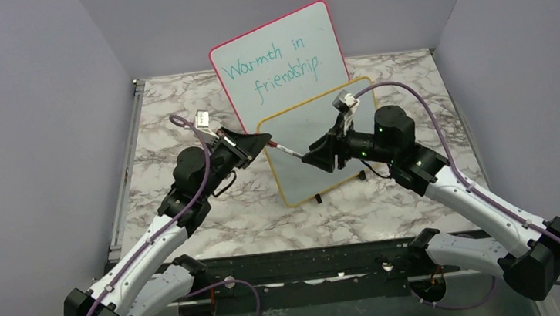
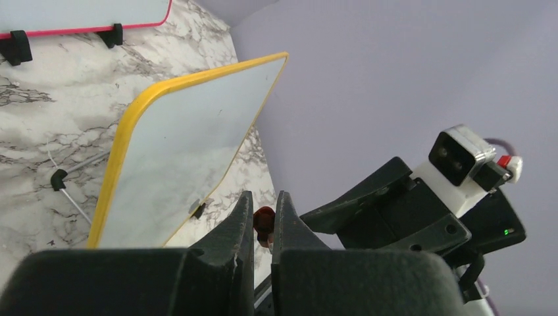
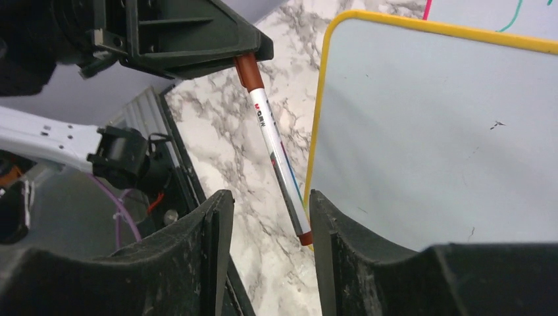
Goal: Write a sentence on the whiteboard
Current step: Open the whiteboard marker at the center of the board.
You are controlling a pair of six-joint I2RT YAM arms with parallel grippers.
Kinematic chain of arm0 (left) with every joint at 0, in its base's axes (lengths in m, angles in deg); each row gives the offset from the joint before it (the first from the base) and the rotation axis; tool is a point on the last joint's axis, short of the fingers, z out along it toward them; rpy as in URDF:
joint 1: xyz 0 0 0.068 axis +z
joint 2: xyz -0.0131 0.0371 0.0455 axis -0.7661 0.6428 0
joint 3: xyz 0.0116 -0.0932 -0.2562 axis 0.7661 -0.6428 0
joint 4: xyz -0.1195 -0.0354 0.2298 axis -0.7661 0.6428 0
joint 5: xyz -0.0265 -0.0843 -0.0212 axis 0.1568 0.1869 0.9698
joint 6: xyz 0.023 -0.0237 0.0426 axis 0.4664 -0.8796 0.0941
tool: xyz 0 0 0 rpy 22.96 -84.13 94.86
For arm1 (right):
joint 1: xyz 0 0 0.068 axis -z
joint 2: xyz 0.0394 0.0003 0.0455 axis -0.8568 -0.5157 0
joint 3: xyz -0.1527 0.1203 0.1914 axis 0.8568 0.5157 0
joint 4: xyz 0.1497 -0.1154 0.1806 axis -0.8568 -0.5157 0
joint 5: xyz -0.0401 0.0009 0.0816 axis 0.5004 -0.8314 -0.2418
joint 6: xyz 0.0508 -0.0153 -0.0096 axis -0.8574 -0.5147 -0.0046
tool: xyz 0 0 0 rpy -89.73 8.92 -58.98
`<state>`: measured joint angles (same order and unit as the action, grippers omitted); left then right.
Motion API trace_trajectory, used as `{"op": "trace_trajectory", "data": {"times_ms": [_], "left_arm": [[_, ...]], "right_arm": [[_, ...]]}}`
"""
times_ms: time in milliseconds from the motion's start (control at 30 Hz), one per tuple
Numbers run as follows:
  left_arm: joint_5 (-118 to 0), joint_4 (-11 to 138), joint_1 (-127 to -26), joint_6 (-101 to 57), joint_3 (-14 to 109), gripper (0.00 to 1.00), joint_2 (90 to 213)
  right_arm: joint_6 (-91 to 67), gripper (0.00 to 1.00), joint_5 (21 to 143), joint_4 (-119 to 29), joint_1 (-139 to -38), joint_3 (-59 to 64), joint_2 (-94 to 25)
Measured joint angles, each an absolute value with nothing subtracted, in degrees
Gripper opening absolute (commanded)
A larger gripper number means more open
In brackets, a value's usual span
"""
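The whiteboard (image 1: 293, 129) with the yellow frame stands tilted mid-table, and its face (image 3: 428, 131) (image 2: 184, 145) is blank; no sentence shows on it. A white marker (image 1: 285, 150) (image 3: 273, 145) with reddish-brown ends spans the gap between the two grippers, just in front of the board's left edge. My left gripper (image 1: 263, 140) (image 2: 262, 196) is shut on the marker's reddish-brown cap (image 2: 264, 220). My right gripper (image 1: 308, 157) (image 3: 271, 194) is open. The marker's other end lies between its fingers, close to the right-hand finger (image 3: 322, 217), with no grip on it.
A pink-red-framed board (image 1: 279, 57) with teal writing leans behind the whiteboard. The marble tabletop (image 1: 222, 205) is ringed by grey walls. A dark gap runs along the near edge by the arm bases. Purple cables trail from both arms.
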<state>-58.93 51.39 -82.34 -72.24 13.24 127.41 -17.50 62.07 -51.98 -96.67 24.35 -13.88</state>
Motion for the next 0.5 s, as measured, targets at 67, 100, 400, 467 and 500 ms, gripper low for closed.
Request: {"op": "trace_trajectory", "data": {"times_ms": [67,100,400,467,500], "left_arm": [[-60.6,50.7,-82.3,-73.8,12.3,0.00,126.4],[-61.3,50.2,-82.3,-74.6,11.8,0.00,125.9],[-63.3,46.9,-82.3,-79.9,10.2,0.00,124.6],[-63.2,46.1,-82.3,-81.0,10.2,0.00,124.6],[-63.2,45.8,-82.3,-81.4,10.2,0.00,124.6]], "right_arm": [[-21.0,0.53,62.7,-46.5,-96.7,27.4,-12.2],[-22.3,0.53,62.9,-44.7,-96.7,28.4,-11.9],[-33.2,0.57,64.8,-27.9,-96.7,36.7,-11.6],[-35.0,0.57,64.8,-24.8,-96.7,37.7,-11.8],[-36.0,0.57,64.8,-22.9,-96.7,38.2,-12.0]]}}
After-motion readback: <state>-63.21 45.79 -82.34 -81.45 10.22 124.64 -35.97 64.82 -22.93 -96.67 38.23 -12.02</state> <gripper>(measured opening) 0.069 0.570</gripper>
